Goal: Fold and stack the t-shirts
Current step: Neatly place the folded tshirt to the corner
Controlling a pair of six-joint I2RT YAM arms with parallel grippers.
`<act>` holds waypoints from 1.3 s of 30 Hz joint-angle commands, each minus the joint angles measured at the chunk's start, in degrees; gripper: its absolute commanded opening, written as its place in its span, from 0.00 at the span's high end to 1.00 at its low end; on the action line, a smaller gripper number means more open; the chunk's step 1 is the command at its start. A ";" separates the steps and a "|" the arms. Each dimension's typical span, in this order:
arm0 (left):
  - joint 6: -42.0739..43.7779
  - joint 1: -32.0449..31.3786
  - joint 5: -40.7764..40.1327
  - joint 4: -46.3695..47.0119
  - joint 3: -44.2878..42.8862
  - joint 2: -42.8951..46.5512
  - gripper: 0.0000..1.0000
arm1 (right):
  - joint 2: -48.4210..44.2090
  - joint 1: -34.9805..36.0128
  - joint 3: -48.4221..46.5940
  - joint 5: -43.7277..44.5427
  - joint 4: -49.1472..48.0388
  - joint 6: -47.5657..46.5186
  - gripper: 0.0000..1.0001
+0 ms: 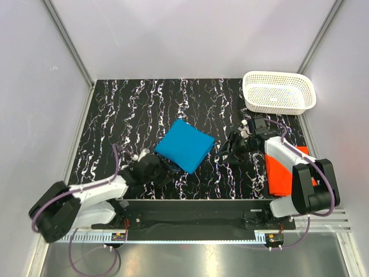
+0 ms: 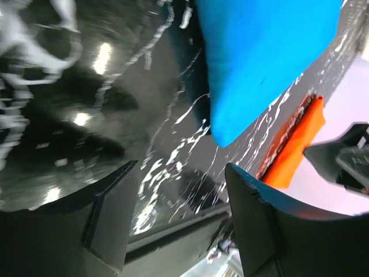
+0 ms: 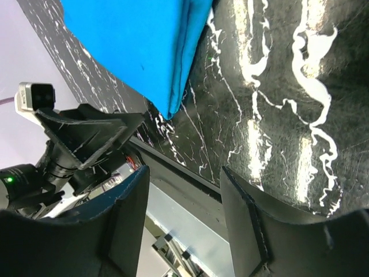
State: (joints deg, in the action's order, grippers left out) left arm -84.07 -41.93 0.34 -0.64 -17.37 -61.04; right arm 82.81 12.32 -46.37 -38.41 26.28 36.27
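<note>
Left gripper (image 2: 181, 173) and right gripper (image 3: 185, 173), jaws apart

Paired white-and-black robot body

The left arm (image 1: 95, 190) and right arm (image 1: 282, 151) are built of white link shells joined by bulky black joint housings; a purple cable (image 1: 116, 157) is looped along each; both are bolted to a black base rail (image 1: 190, 216); the left end effector (image 2: 181, 213) and right end effector (image 3: 184, 213) are each formed of two broad, matt black, angular fingers; a small pale camera block (image 3: 33, 96) is carried at the left wrist.
</note>
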 commanded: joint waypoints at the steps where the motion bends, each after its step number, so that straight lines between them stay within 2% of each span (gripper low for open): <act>1: -4.61 -4.55 -8.24 8.73 -5.57 -6.87 0.36 | -3.44 -0.01 -0.04 0.09 1.93 -1.91 0.41; 6: -10.58 -8.77 -10.18 12.60 -8.12 -15.06 0.41 | -5.46 -0.10 0.67 0.18 3.16 -2.78 0.41; 8: -12.77 -9.22 -10.36 10.77 -9.26 -18.13 0.47 | -6.07 -0.10 0.32 0.62 3.95 -3.05 0.41; 12: -16.12 -10.71 -13.25 7.32 -11.55 -20.96 0.52 | -6.78 -0.01 -0.21 0.88 5.01 -3.66 0.41; 17: -17.61 -10.71 -11.68 9.78 -13.57 -25.88 0.53 | -5.47 -0.01 0.23 1.15 5.09 -4.36 0.41; 20: -18.67 -10.80 -10.19 10.48 -14.36 -28.26 0.57 | -3.71 -0.10 -0.30 1.67 5.09 -4.80 0.40; 26: -19.29 -10.80 -10.01 12.07 -13.39 -26.25 0.78 | 4.11 -0.01 -3.37 -0.43 3.43 -6.74 0.32; 28: -18.59 -10.54 -9.13 12.25 -13.66 -25.19 0.92 | 6.74 -0.01 -3.81 -1.74 0.28 -5.34 0.31; 30: -18.41 -9.84 -7.99 12.33 -14.10 -24.66 0.99 | 8.24 -0.01 -3.90 -2.28 -2.19 -2.97 0.31; 33: -18.32 -9.05 -6.76 12.68 -14.28 -22.90 1.00 | 10.97 -0.01 -4.52 -2.89 -6.58 -0.68 0.29; 35: -18.06 -8.26 -5.35 13.21 -14.45 -21.59 1.00 | 12.90 -0.01 -5.04 -3.07 -8.70 0.55 0.23; 39: -17.79 -7.20 -3.51 13.56 -14.45 -19.30 1.00 | 15.72 0.16 -5.58 -4.65 -13.70 3.80 0.21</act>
State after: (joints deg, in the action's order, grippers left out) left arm -102.67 -49.95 -5.37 10.11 -30.98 -83.35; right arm 97.34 12.32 -49.95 -40.56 19.31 36.62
